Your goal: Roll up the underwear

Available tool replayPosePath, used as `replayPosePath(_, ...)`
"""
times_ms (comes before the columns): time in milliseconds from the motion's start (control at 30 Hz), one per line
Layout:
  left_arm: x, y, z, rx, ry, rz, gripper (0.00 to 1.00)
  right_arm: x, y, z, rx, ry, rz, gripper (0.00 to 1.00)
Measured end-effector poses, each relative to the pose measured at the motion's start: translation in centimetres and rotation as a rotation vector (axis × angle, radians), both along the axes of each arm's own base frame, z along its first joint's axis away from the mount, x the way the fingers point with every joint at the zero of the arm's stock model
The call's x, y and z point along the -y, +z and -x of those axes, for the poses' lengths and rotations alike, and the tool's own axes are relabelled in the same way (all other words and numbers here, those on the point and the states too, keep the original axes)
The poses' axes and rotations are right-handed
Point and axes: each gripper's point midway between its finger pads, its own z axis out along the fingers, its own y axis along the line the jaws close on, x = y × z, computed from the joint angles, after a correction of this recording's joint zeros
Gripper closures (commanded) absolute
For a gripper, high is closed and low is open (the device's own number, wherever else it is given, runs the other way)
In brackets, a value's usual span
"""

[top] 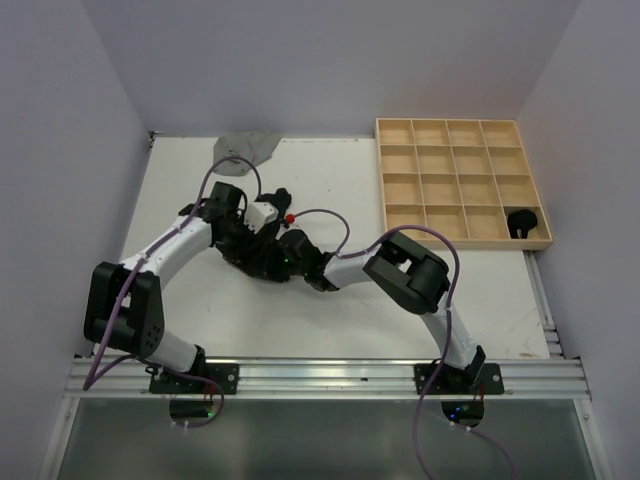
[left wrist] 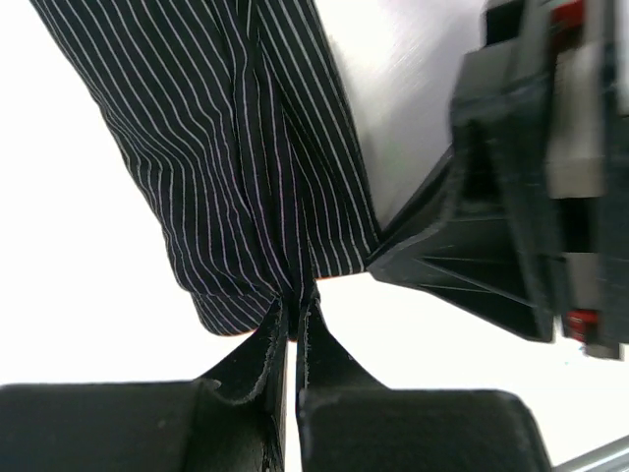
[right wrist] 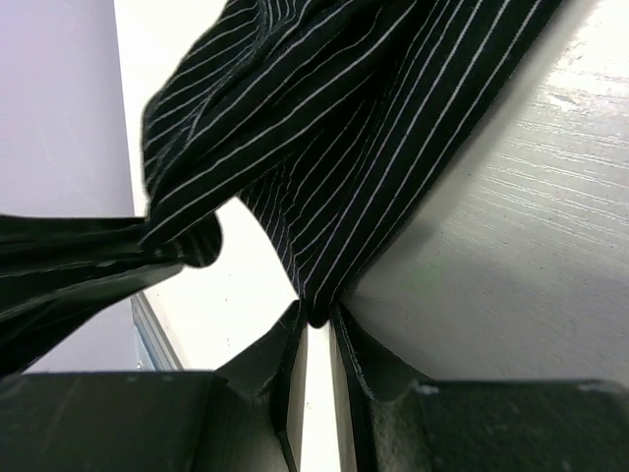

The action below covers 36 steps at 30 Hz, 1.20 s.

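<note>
A black pinstriped underwear [left wrist: 236,147] lies stretched on the white table between both grippers. My left gripper [left wrist: 292,307] is shut on one edge of it. My right gripper [right wrist: 316,317] is shut on another edge of the same underwear [right wrist: 364,128]. In the top view both grippers, left [top: 262,240] and right [top: 296,262], meet left of the table's middle over the dark cloth [top: 248,262], which they mostly hide. A plain grey underwear [top: 246,147] lies crumpled at the table's far edge.
A wooden grid tray [top: 460,180] stands at the back right, with one dark rolled item [top: 521,222] in its near right cell. The right gripper's body [left wrist: 521,187] looms close beside the left one. The walls stand close on three sides.
</note>
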Motion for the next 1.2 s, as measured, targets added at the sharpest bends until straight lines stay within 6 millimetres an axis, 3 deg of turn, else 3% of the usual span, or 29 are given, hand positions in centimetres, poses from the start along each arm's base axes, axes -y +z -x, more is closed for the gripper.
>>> replayPosePath(267,1.3,0.3,0.8,-0.045,-0.027,0.068,1.0,-0.1,0.0,0.0,0.003,0.0,-0.004,0.82)
replayPosePath(533,2.6,-1.4,1.6,-0.126,-0.053,0.119,1.0,0.0,0.0,0.0,0.003,0.0,-0.003,0.84)
replayPosePath(800,2.5,-3.6,1.5,-0.174,-0.037,0.105,1.0,0.6,-0.1,0.3,0.009,0.001,-0.012,0.81)
replayPosePath(900,2.6,-3.7,1.4,-0.184,-0.035,0.112,1.0,1.8,0.1,1.3,0.015,0.015,0.007,0.8)
replayPosePath(1067,2.6,-3.9,1.3,-0.196,-0.021,0.131,1.0,6.0,0.2,3.2,0.011,0.011,0.08,0.8)
replayPosePath(1200,2.6,-4.0,1.5,-0.202,-0.022,0.139,1.0,9.2,1.5,2.4,0.041,-0.038,0.118,0.8)
